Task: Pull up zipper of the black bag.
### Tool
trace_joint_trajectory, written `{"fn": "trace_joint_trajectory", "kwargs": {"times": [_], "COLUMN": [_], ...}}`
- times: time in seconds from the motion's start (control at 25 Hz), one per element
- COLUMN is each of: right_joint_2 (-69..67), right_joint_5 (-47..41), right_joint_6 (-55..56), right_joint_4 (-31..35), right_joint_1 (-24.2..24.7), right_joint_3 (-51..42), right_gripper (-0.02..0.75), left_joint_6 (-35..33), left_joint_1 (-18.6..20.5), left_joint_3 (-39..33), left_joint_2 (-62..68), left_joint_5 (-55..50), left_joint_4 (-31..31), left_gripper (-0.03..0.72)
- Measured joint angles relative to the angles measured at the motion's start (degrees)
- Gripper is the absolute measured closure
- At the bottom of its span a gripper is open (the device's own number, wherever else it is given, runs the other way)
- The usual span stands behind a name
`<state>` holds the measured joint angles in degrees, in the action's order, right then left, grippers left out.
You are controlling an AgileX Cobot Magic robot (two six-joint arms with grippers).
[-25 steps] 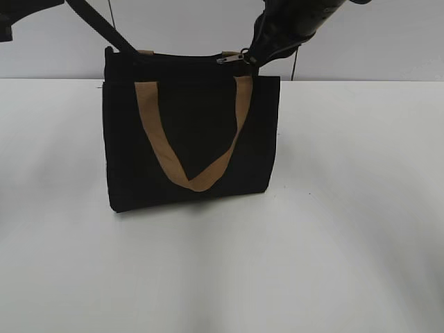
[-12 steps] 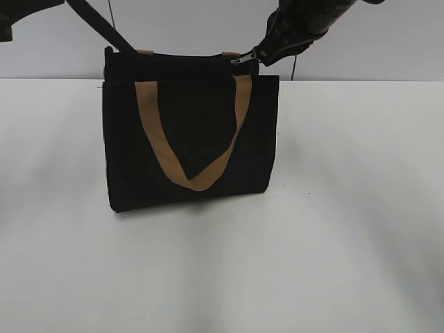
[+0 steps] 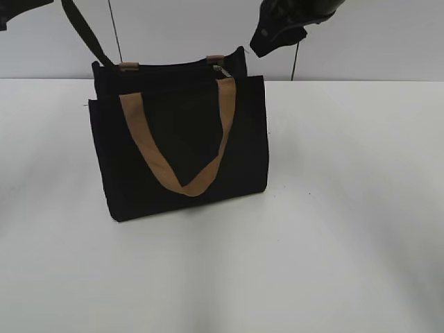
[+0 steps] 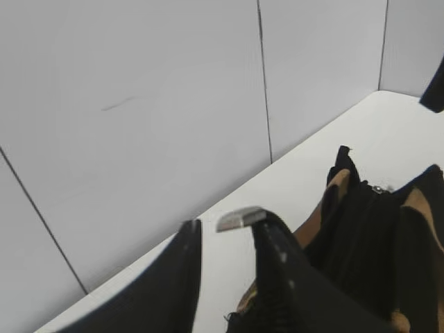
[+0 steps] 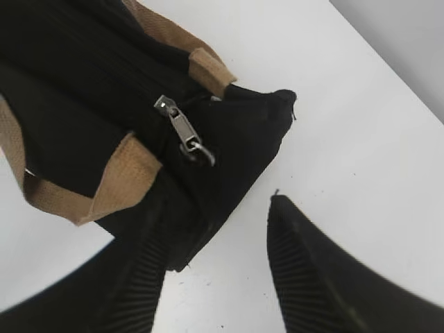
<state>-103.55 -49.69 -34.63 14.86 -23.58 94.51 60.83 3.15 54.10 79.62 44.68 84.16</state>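
White table (image 3: 333, 229), foreground bare. Black bag (image 3: 180, 146), upright, left of frame centre; front tan strap handle (image 3: 182, 179) hanging in a V on its face. Zipper (image 3: 166, 66) along the top edge, silver pull tab (image 3: 220, 70) lying near the right end. Right gripper (image 3: 272, 38), upper right, above and clear of the bag, fingers parted, nothing between them. Left gripper (image 4: 225, 239), beyond the frame's upper left corner, fingers spread, empty. Grey wall (image 3: 180, 28) behind.
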Motion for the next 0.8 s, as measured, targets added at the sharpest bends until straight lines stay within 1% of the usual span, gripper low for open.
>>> {"fn": "trace_joint_trajectory", "kwargs": {"times": [0.04,0.12,0.2,0.28,0.48,0.56,0.72,0.8], "right_joint_2": [0.62,2.22,3.64,4.70,6.04,6.36,7.43,7.79], "right_joint_5": [-0.46,-0.99,-1.15,-1.15,-2.48,-3.98,-7.64,-8.79], "right_joint_6": [0.04,0.04,0.04,0.04,0.04,0.04,0.04,0.04], "right_joint_4": [0.00,0.00,0.12,0.12,0.12,0.12,-0.68,-1.19], "right_joint_1": [0.00,0.00,0.00,0.00,0.00,0.00,0.00,0.00], "right_joint_3": [0.00,0.00,0.00,0.00,0.00,0.00,0.00,0.00], "right_gripper": [0.364,0.354,0.349,0.349,0.349,0.349,0.349,0.349], "left_joint_6": [1.59,5.93,10.58,15.49,24.97,29.60,32.40,32.58], "left_joint_1": [0.00,0.00,0.00,0.00,0.00,0.00,0.00,0.08], "left_joint_3": [0.06,0.16,0.19,0.19,0.19,-0.33,-3.11,-4.40], "left_joint_2": [-0.67,-1.96,-3.12,-3.95,-4.93,-5.07,-5.07,-5.07], "left_joint_5": [-1.20,-3.89,-6.77,-10.29,-19.86,-27.77,-44.99,-49.80], "left_joint_4": [1.41,6.67,12.28,14.77,15.66,15.66,15.62,15.19], "left_gripper": [0.418,0.361,0.342,0.334,0.328,0.328,0.325,0.321]}}
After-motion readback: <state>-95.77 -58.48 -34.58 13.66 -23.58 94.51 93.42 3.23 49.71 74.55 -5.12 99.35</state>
